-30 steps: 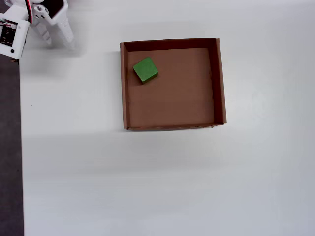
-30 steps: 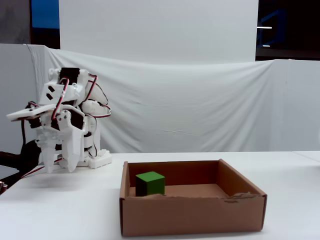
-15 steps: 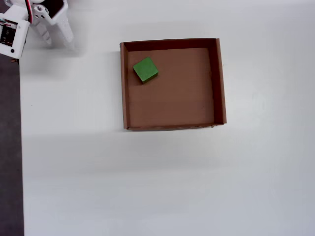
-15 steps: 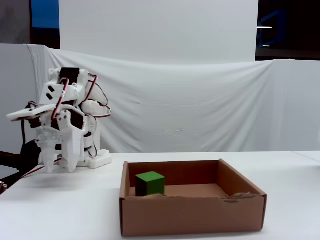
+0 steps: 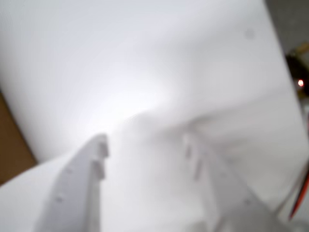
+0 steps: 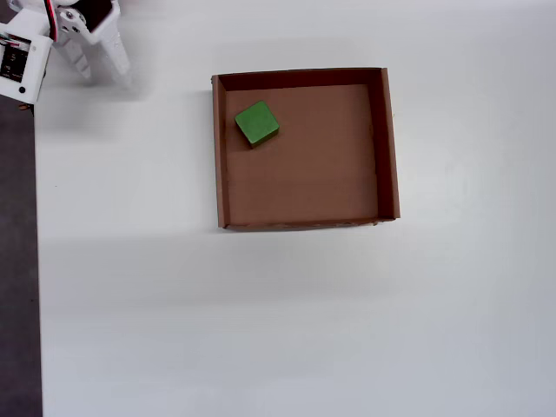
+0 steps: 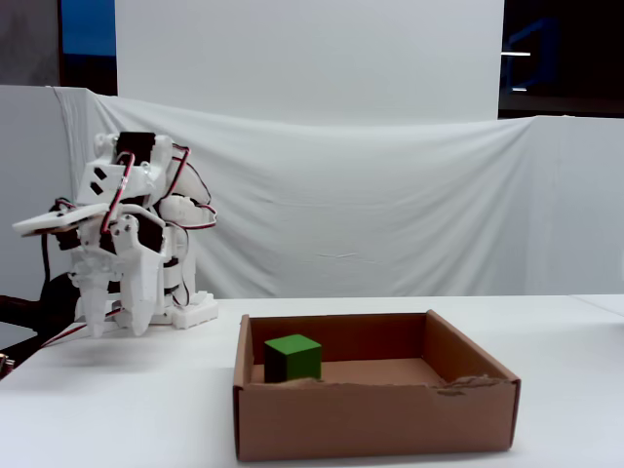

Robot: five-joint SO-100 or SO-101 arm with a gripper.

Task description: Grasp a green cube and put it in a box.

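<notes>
Wrist view: the picture is blurred; two pale fingers of the gripper rise from the lower edge with a clear gap of white table between them, so the pincer stands apart and grips nothing; a brown sliver of the box shows at the left edge of the frame; a small red light glows at the right edge.

Overhead view: the box lies in the upper middle of the frame on the white table; the green cube rests on its floor in the upper left corner, turned a little against the walls and near the left and top walls, though whether it touches either I cannot tell; the white arm sits in the upper left corner of the frame, well apart from the box, with the gripper pointing down toward the table.

Fixed view: the arm is folded up at the left of the frame before a white cloth backdrop; its gripper hangs tips downward just above the table; the box stands at lower centre, and the green cube shows inside it at the left, over the front wall.
</notes>
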